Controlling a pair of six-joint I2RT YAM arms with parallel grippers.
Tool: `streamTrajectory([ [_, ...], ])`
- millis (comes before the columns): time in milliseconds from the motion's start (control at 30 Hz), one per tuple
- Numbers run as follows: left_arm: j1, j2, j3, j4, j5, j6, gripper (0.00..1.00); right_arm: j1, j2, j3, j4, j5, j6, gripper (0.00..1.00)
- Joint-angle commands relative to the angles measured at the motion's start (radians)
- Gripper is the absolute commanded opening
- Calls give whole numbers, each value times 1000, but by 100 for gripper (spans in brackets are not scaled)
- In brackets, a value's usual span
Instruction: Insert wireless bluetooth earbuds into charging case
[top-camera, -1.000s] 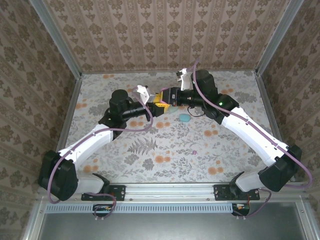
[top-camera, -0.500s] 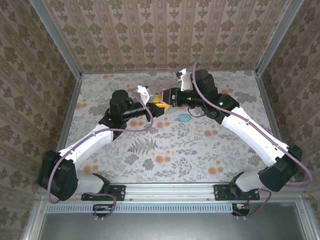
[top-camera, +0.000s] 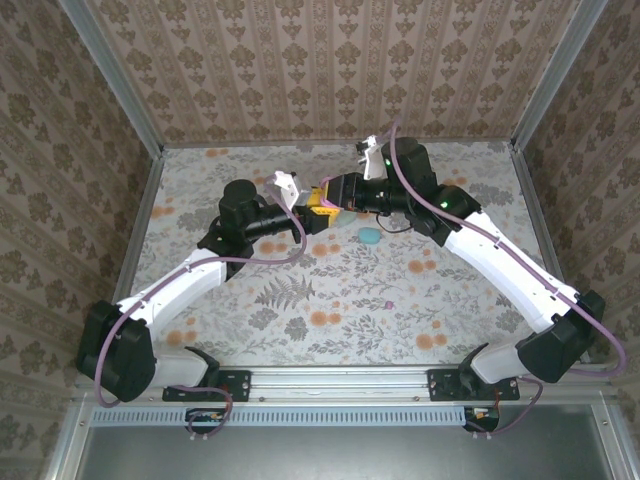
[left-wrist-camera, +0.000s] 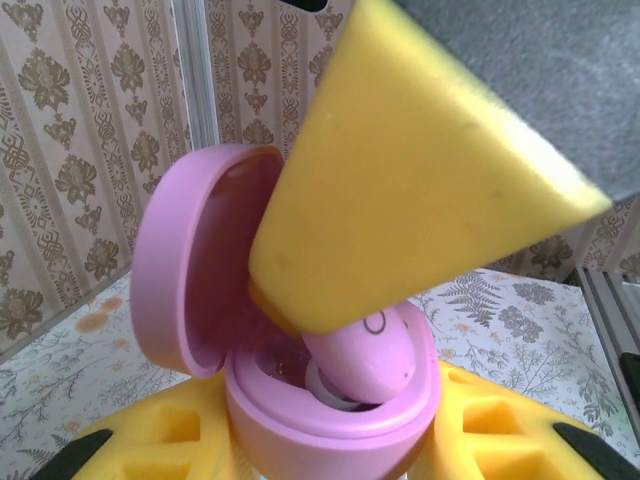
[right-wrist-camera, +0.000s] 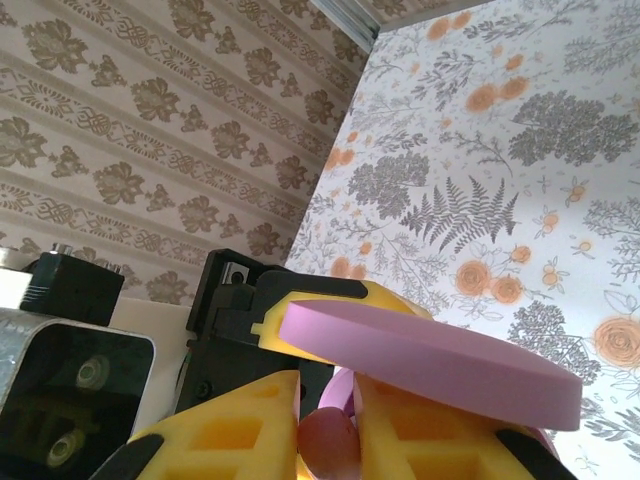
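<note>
Case (left-wrist-camera: 330, 420), pink, aloft over rear middle of floral table (top-camera: 330, 290), lid (left-wrist-camera: 185, 260) tipped open. Pinched at base by left gripper (left-wrist-camera: 330, 445). Right gripper (right-wrist-camera: 325, 435) facing it from opposite side, clamped on pink earbud (left-wrist-camera: 365, 355), lower end in case well. Teal disc (top-camera: 370, 235) on table nearby.
</note>
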Motion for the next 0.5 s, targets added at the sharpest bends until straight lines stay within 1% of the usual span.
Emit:
streamTrajectory([
  [0,-3,-15,9,60,-10,33,31,-3,22,15,-47,-66,50,22],
  [133,-2,-17,7,61,-6,48,31,-12,40,21,-76,-67,67,22],
  [267,-4,-20,9,60,-5,57,31,-12,43,31,-111,-1,56,23],
  [467,-4,-19,8,61,-6,56,31,-8,38,53,-141,67,33,32],
])
